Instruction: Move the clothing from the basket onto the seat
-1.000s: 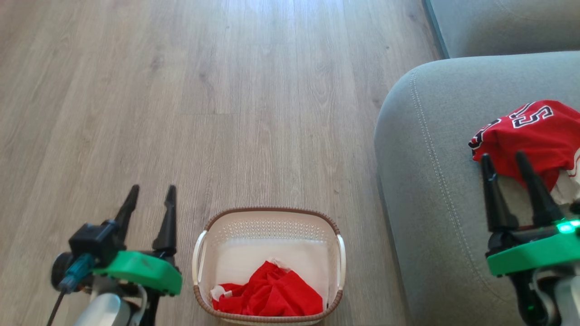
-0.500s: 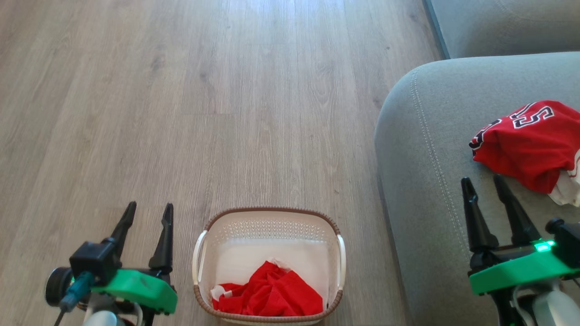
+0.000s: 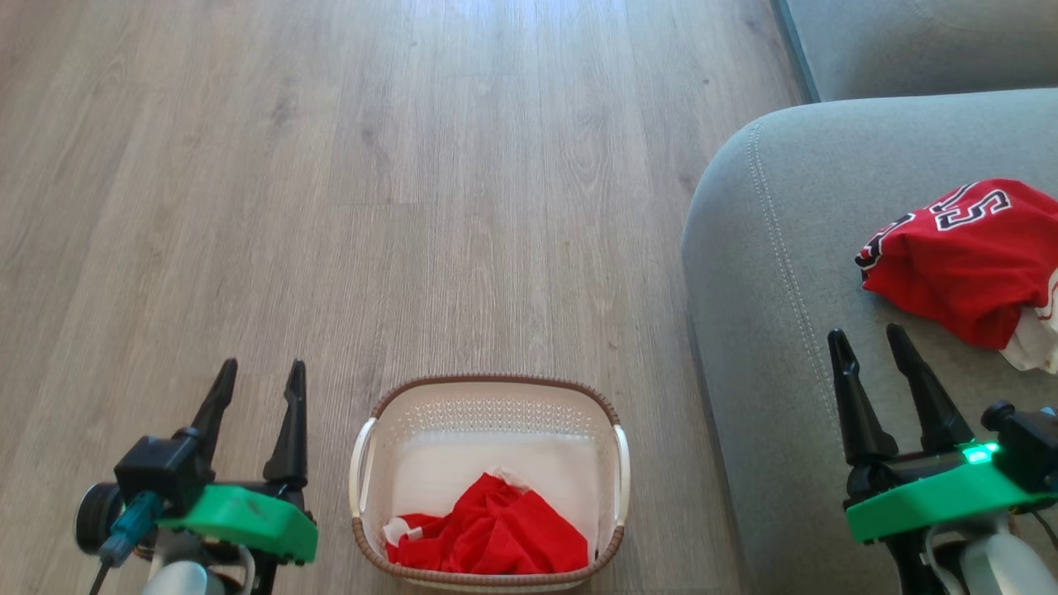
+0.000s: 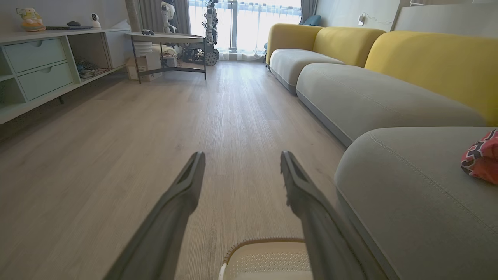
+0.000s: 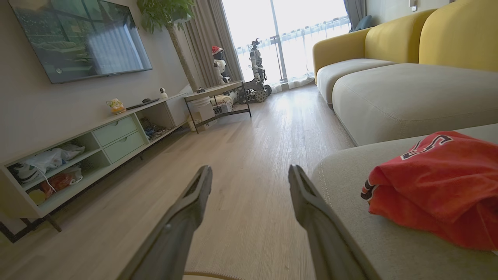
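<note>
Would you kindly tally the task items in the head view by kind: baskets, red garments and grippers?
Laundry basket: 1
Red garments: 2, jersey on the seat, crumpled garment in the basket
Grippers: 2, left gripper, right gripper
Total: 5

The basket (image 3: 489,408) is white with little holes and a brown rim. The clothes (image 3: 496,537) in it are red and white. Right of the basket, the seat (image 3: 777,273) is grey-green. The jersey (image 3: 967,264) there is red with black-and-white numbers.
</note>
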Controlling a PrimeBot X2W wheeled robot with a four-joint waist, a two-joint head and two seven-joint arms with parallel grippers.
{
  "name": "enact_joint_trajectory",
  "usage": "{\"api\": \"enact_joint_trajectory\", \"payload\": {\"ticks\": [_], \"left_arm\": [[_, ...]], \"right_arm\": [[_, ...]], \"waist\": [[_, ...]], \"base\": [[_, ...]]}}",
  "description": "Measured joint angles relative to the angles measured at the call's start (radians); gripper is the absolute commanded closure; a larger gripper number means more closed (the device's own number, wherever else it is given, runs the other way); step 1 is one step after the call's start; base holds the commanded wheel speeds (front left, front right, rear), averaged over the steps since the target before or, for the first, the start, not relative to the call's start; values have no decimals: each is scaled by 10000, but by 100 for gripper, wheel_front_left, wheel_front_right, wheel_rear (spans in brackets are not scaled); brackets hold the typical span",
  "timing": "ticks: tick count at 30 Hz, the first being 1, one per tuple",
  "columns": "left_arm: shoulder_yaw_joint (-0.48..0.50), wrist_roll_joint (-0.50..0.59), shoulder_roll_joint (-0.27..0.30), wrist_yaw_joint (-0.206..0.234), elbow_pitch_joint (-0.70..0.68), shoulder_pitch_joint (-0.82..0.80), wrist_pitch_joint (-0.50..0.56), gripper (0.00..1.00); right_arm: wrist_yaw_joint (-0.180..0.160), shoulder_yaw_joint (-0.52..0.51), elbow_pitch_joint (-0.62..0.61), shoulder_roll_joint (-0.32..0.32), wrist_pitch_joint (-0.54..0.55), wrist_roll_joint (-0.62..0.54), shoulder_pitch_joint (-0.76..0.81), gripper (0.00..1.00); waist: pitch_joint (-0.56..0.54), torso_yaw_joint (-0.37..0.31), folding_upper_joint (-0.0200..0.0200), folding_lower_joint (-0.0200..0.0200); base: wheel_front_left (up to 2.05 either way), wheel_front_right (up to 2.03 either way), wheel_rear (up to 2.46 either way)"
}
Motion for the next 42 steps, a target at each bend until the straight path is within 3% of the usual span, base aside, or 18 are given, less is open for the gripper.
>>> {"api": "enact_joint_trajectory", "payload": {"ticks": [25,42], "left_arm": [[535,326,-364,-347,40,4,-2,0],[506,477,-617,-698,368,-500,-2,0]], "right_arm": [[0,82,136,0,-29,-35,-16,0],[0,153,63,130,-27,-178,-688,0]], "waist": [[155,-117,0,0],[1185,-666,0,0]], "base": [[0,0,0],[0,0,0]]}}
